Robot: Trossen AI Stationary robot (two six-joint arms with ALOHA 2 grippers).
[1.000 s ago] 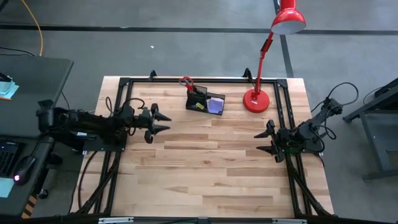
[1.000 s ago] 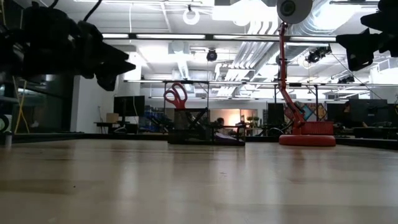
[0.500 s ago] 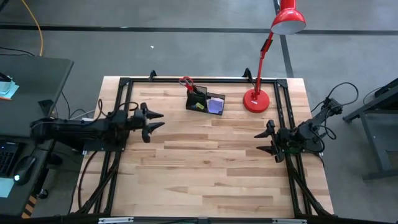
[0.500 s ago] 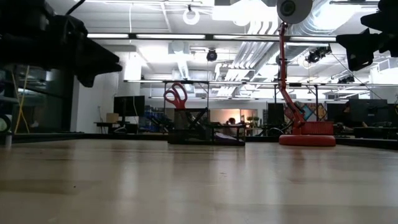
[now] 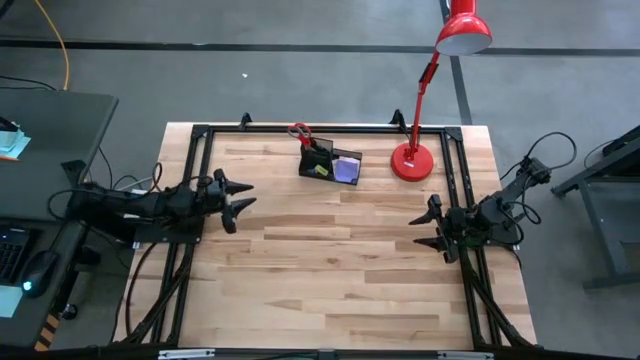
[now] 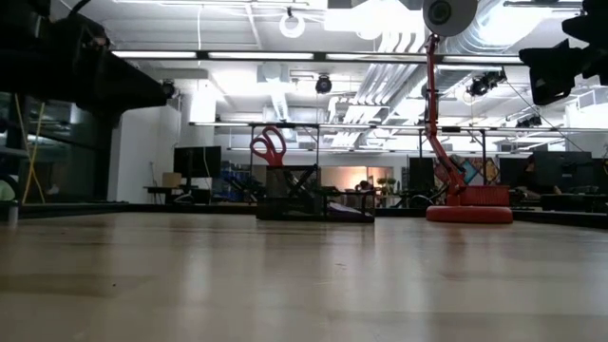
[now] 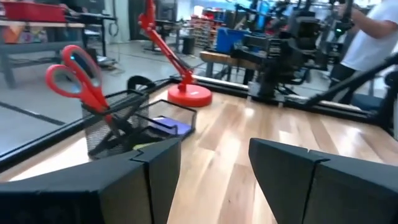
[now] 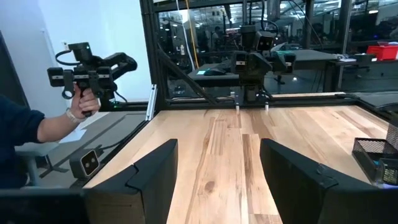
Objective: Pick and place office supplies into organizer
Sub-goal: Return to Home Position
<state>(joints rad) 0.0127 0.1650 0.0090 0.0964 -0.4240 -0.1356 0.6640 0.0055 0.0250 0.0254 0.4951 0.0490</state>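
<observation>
The black mesh organizer (image 5: 331,165) stands near the table's far edge, also showing in the low view (image 6: 313,201) and the left wrist view (image 7: 127,121). Red-handled scissors (image 5: 299,131) stand in its taller cup, handles up (image 7: 76,73). A purple note pad (image 5: 347,170) lies in the lower tray (image 7: 166,126). My left gripper (image 5: 240,196) hovers open at the table's left side, pointing right, well short of the organizer. My right gripper (image 5: 424,228) waits open at the right side, pointing left (image 8: 217,168).
A red desk lamp stands by its round base (image 5: 411,161) to the right of the organizer, its head reaching beyond the far edge. A black frame rail (image 5: 320,128) rims the table. In the right wrist view a person's hand (image 8: 78,109) holds a device beyond the left edge.
My left arm has drawn back toward the table's left edge, away from the organizer, its gripper staying open. In the low view it has slid out toward the picture's left. The organizer and its contents have not moved.
</observation>
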